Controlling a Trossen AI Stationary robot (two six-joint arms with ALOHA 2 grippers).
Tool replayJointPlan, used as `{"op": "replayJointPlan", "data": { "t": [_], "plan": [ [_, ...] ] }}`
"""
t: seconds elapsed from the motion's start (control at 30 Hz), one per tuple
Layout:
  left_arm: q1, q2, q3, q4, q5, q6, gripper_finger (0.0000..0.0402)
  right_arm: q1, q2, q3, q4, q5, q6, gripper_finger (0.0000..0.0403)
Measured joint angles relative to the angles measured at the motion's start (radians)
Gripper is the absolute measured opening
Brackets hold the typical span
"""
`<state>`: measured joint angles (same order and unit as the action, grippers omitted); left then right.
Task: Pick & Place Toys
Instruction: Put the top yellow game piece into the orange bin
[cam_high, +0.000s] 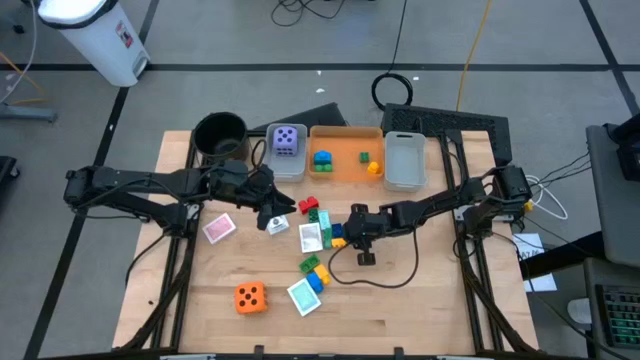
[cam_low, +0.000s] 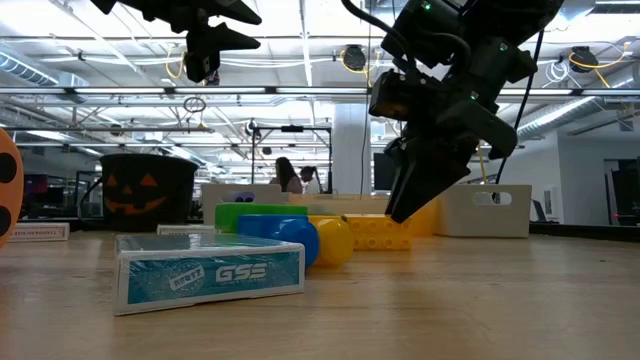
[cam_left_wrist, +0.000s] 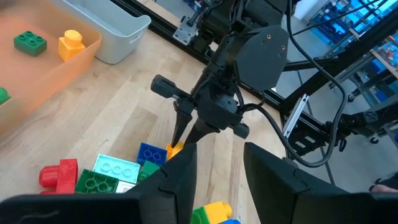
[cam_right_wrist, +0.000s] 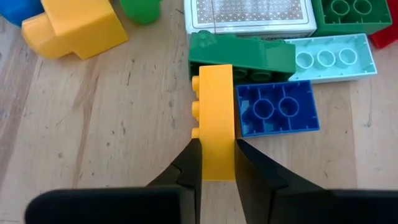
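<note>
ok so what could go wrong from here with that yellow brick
The right gripper straddles the yellow brick only at one end, so it may twist or slip on lifting. The brick sits against the blue brick and green brick, which could get dragged along. The left gripper hovers well clear, so a bump is unlikely.

We note a grey floor (cam_high: 560, 60) with dark seam lines around the wooden table (cam_high: 400, 320). Beyond it we see ceiling trusses (cam_low: 90, 95) under bright strip lighting, with two people (cam_low: 295, 178) standing far off.

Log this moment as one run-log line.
right gripper: part open around yellow brick, on table beside blue brick | left gripper: raised above pile, empty
</note>
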<state>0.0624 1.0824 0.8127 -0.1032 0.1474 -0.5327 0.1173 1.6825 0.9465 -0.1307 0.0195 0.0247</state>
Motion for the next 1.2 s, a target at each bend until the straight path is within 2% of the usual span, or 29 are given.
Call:
{"op": "replayJointPlan", "data": {
  "t": [0.37, 0.53, 0.83, 1.0, 1.2],
  "plan": [
    [0.0, 0.0, 0.0, 0.0, 0.0, 0.009, 0.0136, 0.0, -0.004, 0.0, -0.005, -0.128, 0.099, 0.0054],
    [0.001, 0.0, 0.0, -0.001, 0.0, 0.027, 0.0136, 0.0, -0.052, 0.0, -0.004, -0.161, 0.18, 0.0049],
    [0.032, 0.0, 0.0, 0.0, -0.001, 0.031, 0.0136, -0.005, -0.131, 0.0, -0.014, -0.154, 0.158, 0.0001],
    [0.041, 0.0, 0.0, 0.0, 0.017, 0.028, 0.0136, -0.007, -0.134, 0.0, -0.01, -0.152, 0.143, 0.0021],
    [0.041, 0.0, 0.0, 0.001, 0.028, 0.03, 0.0136, -0.03, -0.134, 0.0, -0.016, -0.149, 0.125, 0.0077]
  ]
}}
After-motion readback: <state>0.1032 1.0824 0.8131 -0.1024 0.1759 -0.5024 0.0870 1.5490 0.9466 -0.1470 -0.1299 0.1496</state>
